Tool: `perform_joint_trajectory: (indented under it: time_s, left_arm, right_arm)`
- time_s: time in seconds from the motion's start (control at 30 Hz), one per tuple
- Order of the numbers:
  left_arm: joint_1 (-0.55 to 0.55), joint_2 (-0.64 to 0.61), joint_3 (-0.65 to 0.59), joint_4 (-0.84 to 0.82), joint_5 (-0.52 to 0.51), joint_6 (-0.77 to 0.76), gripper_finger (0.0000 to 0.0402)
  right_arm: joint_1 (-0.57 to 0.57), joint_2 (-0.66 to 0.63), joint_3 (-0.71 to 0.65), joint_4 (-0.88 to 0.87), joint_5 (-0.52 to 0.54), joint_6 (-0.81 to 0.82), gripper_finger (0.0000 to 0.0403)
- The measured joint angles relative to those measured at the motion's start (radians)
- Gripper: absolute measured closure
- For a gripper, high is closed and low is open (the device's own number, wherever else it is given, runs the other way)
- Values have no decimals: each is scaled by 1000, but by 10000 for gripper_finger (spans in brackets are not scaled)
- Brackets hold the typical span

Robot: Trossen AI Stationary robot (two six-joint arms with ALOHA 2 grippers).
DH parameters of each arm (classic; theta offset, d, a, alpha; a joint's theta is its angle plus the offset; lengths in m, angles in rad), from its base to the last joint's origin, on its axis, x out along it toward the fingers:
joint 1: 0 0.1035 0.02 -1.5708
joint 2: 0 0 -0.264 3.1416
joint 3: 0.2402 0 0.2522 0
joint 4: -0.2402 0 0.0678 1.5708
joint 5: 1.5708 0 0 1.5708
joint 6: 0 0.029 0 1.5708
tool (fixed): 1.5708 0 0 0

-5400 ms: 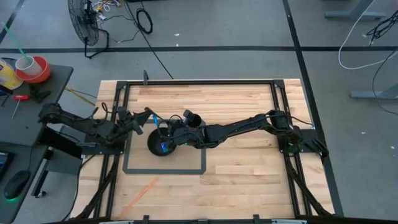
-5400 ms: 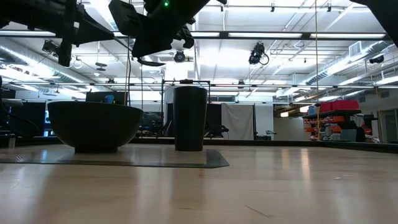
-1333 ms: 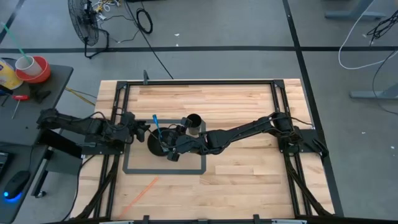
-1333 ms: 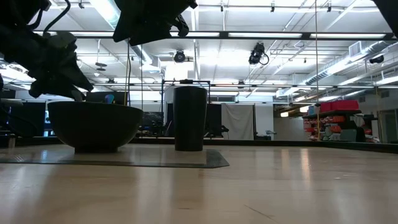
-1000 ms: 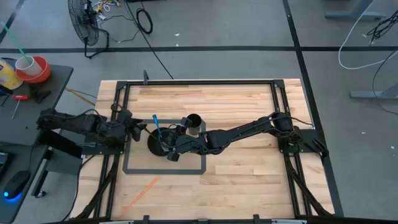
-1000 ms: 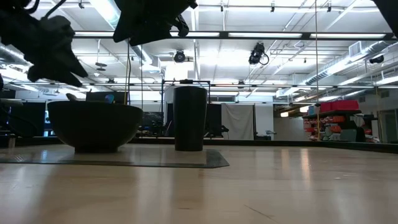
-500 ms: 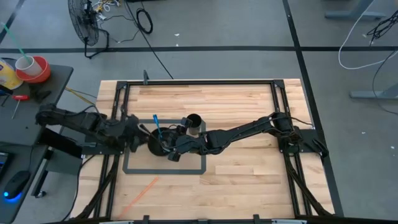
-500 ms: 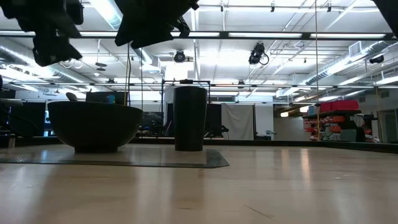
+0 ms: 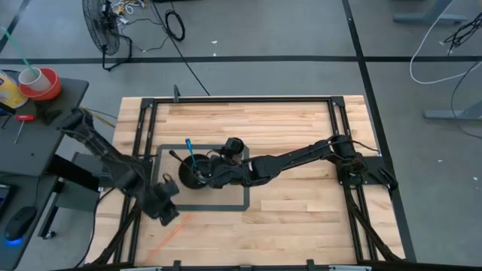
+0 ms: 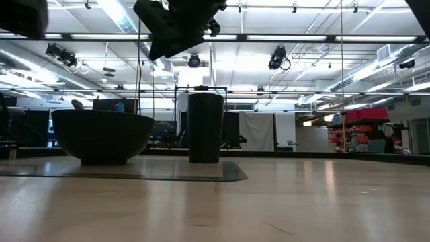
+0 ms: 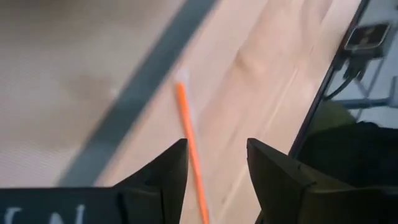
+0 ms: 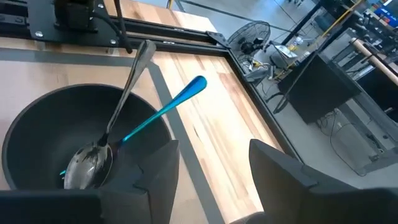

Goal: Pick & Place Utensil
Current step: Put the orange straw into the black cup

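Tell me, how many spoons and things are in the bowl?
2. A silver spoon and a blue utensil both lean in the black bowl, heads at the bottom. Something small could hide under them.

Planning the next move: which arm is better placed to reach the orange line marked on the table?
Left. Its end effector hangs open close to the orange line, near the mat's corner. The right end effector is open over the bowl, farther away.

Orange strip (image 11: pixel 189 149) smeared by blur, bowl's (image 10: pixel 102 136) contents hidden in low view, left gripper (image 10: pixel 23 17) cropped there
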Motion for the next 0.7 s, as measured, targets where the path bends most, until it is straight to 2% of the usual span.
perform_joint_trajectory:
  time_s: [0.17, 0.3, 0.4, 0.53, 0.7]
  left_arm:
    - [-75, 214, 125, -35, -32, -18, 241]
    - [-73, 380, 211, -99, -77, 49, 241]
    - [-57, 481, 262, -138, -70, 63, 241]
    - [-37, 566, 284, -158, -41, 58, 241]
    - [-21, 612, 284, -153, -40, 56, 241]
  right_arm:
    - [-4, -1, 0, 6, -7, 3, 207]
    - [-6, -1, 0, 4, -8, 11, 207]
    - [-5, -1, 0, -1, -11, 17, 207]
    - [4, -2, 0, -15, -11, 21, 207]
    - [10, -2, 0, -17, -20, 30, 207]
